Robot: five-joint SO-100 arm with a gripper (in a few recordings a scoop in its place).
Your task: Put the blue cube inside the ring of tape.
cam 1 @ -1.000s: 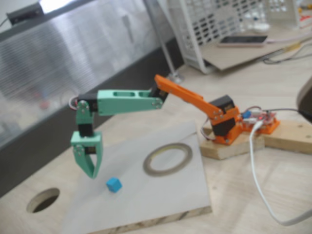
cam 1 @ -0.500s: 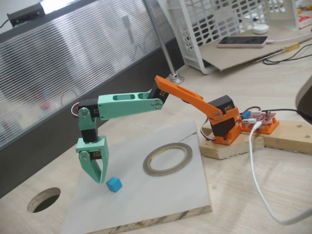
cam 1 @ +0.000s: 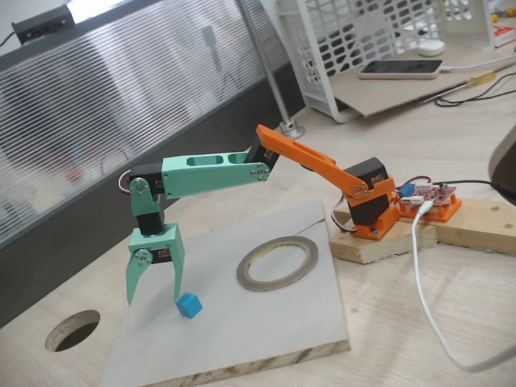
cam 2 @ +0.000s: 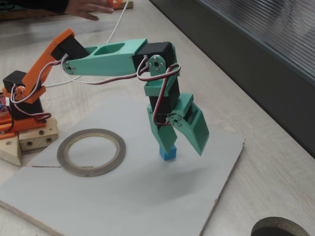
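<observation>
On the grey board [cam 1: 266, 322], the blue cube [cam 1: 189, 305] sits flat near the front-left part in a fixed view, well apart from the ring of tape [cam 1: 277, 263], which lies flat toward the board's right side, closer to the arm base [cam 1: 372, 211]. Cube is outside the ring; ring interior shows only bare board.

Gripper [cam 1: 155, 293] hangs pointing down from the teal forearm [cam 1: 214, 171], fingers spread apart, nothing held. In that view the right fingertip [cam 1: 179, 292] is just beside the cube's top-left edge, the left finger [cam 1: 133, 286] out to the side, tips just above the board. Can't tell whether the finger touches the cube.

Other fixed view: gripper [cam 2: 182, 143] is over the cube [cam 2: 167, 152], one teal finger overlapping the cube's top from this angle, the wider finger [cam 2: 196, 132] angled out to the right. Ring [cam 2: 91, 151] is to the left of the cube, well apart, close to the wooden block [cam 2: 30, 137] under the base.

Orange upper arm [cam 1: 306, 164] runs from the base up to the elbow. Board lies on a light wooden surface [cam 1: 419, 339]; round dark cut-out hole [cam 1: 72, 330] in it left of the board. White cable [cam 1: 431, 314] trails off the base. White basket [cam 1: 363, 40] and a phone [cam 1: 401, 68] in the background.
</observation>
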